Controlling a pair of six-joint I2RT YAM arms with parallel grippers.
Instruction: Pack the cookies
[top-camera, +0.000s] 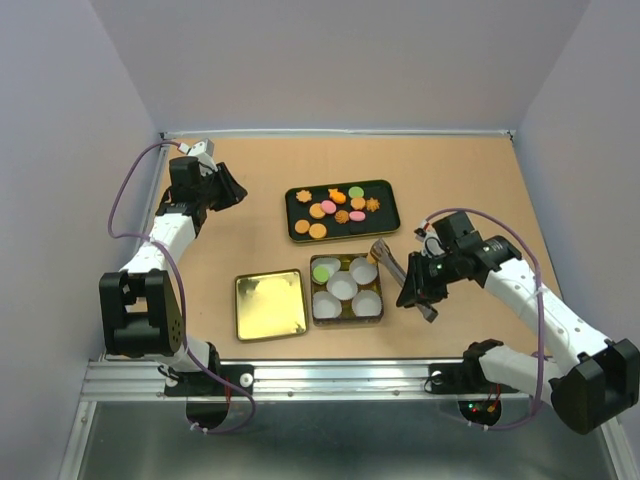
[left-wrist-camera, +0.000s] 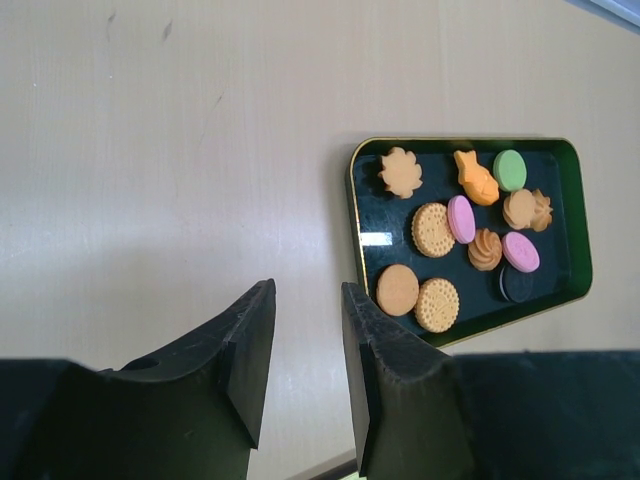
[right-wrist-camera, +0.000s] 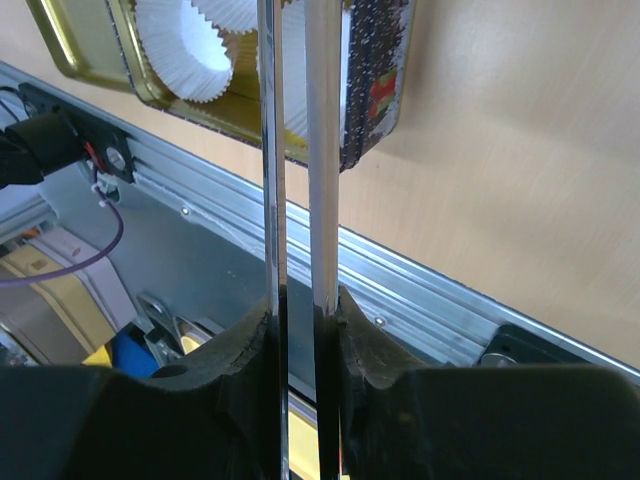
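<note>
Upper centre of the overhead view, the cookies (top-camera: 318, 211) are noted on a black tray (top-camera: 386, 218), up-left of the right gripper (top-camera: 415, 290), which is clamped on tongs (top-camera: 385, 253) angled that way (left gripper (top-camera: 222, 186) half-spread, empty, farther off).

Setting noted as a robotics lab cell: plain lilac panels (top-camera: 340, 60) walled in a wooden tabletop (top-camera: 250, 180); my left arm (top-camera: 165, 235) and right arm (top-camera: 530, 295) were bolted to an aluminium rail (top-camera: 330, 378), with purple cables (top-camera: 125, 200) looped alongside.
</note>
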